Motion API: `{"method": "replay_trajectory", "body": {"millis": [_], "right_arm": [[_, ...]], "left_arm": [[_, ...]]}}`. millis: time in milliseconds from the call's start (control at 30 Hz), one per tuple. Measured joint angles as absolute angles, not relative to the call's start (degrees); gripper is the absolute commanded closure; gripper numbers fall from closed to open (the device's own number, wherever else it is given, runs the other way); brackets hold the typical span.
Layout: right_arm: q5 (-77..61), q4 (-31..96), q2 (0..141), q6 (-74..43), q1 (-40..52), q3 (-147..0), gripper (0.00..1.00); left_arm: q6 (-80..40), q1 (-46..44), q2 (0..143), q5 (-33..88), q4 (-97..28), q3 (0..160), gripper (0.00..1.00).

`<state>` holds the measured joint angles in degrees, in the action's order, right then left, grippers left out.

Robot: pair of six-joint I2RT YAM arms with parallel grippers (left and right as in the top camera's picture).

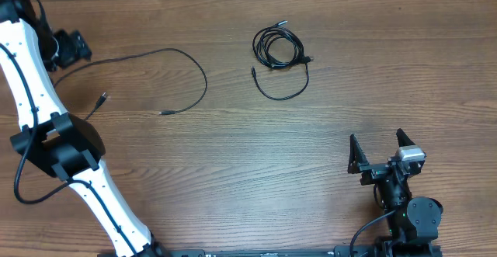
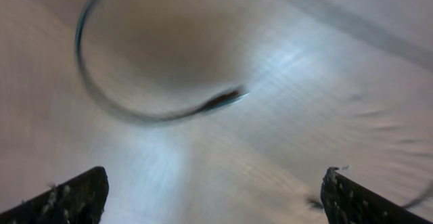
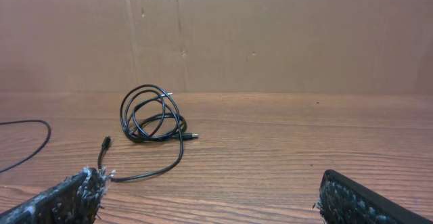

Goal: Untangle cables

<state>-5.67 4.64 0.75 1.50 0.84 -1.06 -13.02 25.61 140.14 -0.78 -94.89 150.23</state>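
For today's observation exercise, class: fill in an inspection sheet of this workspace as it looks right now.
Surface: wooden table, bare grain.
Job's things: coiled cable bundle with a loose tail; separate cable lying in an open arc to the left.
Clutter: nothing seen.
Grippers: left gripper open, holding nothing; right gripper open, holding nothing.
Cables: arm wire looped beside the left arm.
Surroundings: brown wall behind the table.

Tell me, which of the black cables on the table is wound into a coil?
The cable at top middle, in the overhead view: its loops are bunched together. The cable at left lies spread in one open arc.
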Motion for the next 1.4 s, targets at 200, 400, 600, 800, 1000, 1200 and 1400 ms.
{"method": "replay_trajectory", "body": {"millis": [200,400,600,800,1000,1200,1400], "right_arm": [[-5.7,4.7,0.8,1.5,0.8,-1.1,0.0],[-5.7,4.7,0.8,1.5,0.8,-1.1,0.0],[-5.7,4.7,0.8,1.5,0.8,-1.1,0.0],[-5.7,4.7,0.8,1.5,0.8,-1.1,0.0],[-5.7,4.7,0.8,1.5,0.8,-1.1,0.0],[-5.7,4.7,0.8,1.5,0.8,-1.1,0.0],[-5.7,4.7,0.8,1.5,0.8,-1.1,0.0]], "left_arm": [[-19.3,27.0,147.1,-1.1,-96.5,150.1,0.05],[-22.0,28.1,148.9,-1.4,-96.4,150.1,0.64],[-23.9,29.8,150.6,-2.2,-96.6,150.1,0.96],[-23.7,33.9,151.3,-0.7,-96.6,148.5,0.96],[-25.6,37.6,151.4,1.5,-96.1,140.9,0.96],[-26.8,38.0,151.9,1.3,-93.1,138.4,0.96],[-27.1,37.8,151.8,1.3,-90.1,138.4,0.96]]}}
